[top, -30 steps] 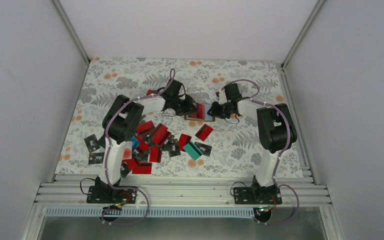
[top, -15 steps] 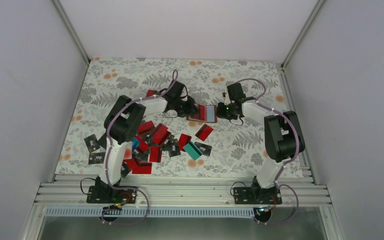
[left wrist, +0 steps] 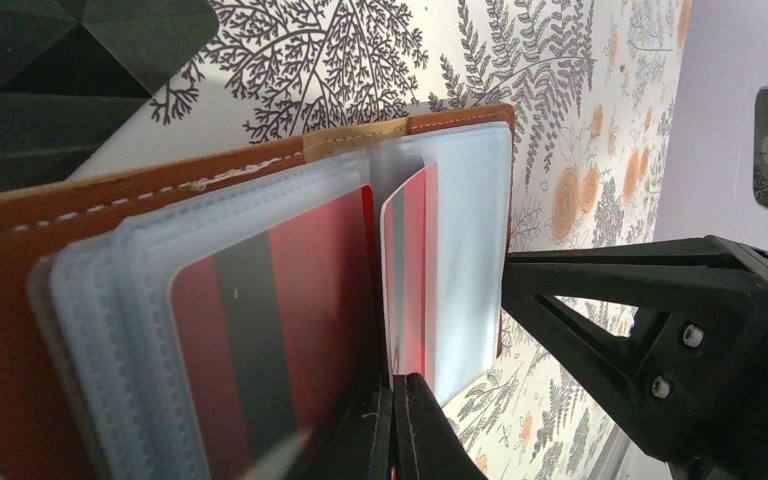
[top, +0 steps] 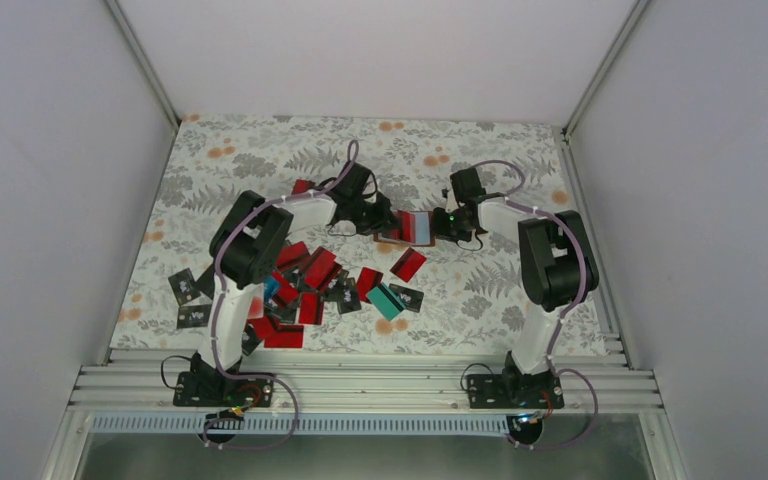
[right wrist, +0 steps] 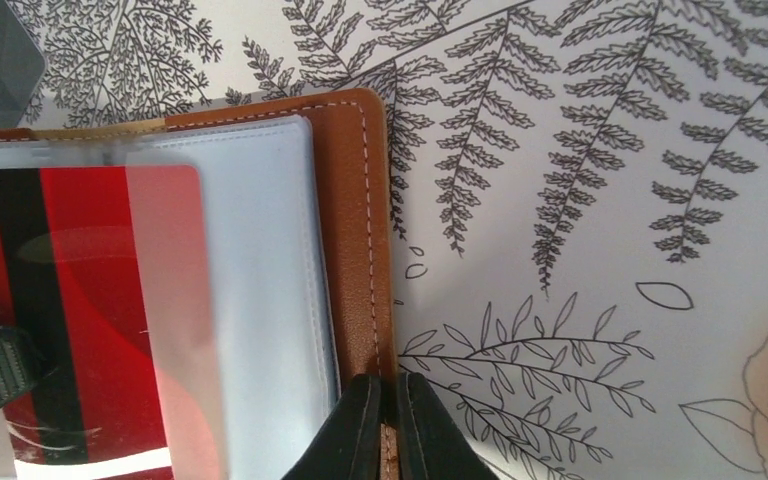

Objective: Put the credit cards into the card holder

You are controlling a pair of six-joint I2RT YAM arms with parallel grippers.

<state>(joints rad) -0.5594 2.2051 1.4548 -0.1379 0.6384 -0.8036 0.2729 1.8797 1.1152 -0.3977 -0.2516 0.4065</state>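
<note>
Right claw (right wrist: 381, 388) tight on card holder (right wrist: 352, 200)

Top external: mounted high behind the arm bases (top: 222, 385), angled down and forward from far off; takes in the whole floral tablecloth (top: 260, 160), both arms and the enclosure walls (top: 60, 200). Left wrist: set behind the left gripper (left wrist: 398, 425), fingertips at bottom centre, looking low and very close across the open card holder (left wrist: 160, 195). Right wrist: behind the right gripper (right wrist: 388, 420), looking steeply down, very close, on the holder's stitched brown edge. Shared: all three show the card holder; the left wrist view also catches the right gripper.
</note>
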